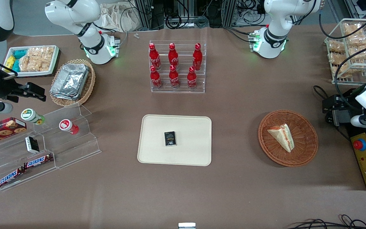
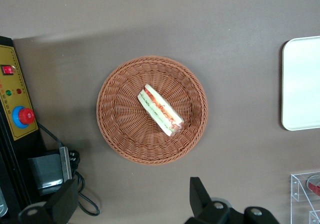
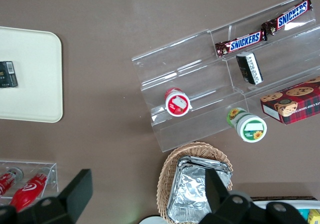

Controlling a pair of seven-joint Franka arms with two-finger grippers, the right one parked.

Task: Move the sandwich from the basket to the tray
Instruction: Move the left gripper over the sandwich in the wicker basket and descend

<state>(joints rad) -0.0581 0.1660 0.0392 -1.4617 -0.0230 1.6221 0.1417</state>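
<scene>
**Op:** Sandwich (image 1: 282, 135) in sight, lying in the basket (image 1: 310, 149), wedge on its side, filling edge turned up. My end effector (image 2: 132, 204) hangs above the basket, well clear of it, fingers (image 2: 199, 196) spread wide and holding nothing.

**Spotter:** How do you reckon it handles?

**Op:** Light and soft, I'd say. Bread gives under any squeeze, and the red and green filling could slide out along that open edge. I'd take it across the two flat bread faces, near the thick middle of the wedge, not at the thin tip, and close gently.

**Spotter:** Does the basket get in your way?

**Op:** Its rim is low and the sandwich sits near the centre, so I expect room for both fingers. The weave may snag a fingertip if I go too deep.

**Spotter:** And the tray?

**Op:** There's a small dark box (image 1: 170, 138) on the tray, near its middle. I'd aim for the bare part beside it.
</scene>
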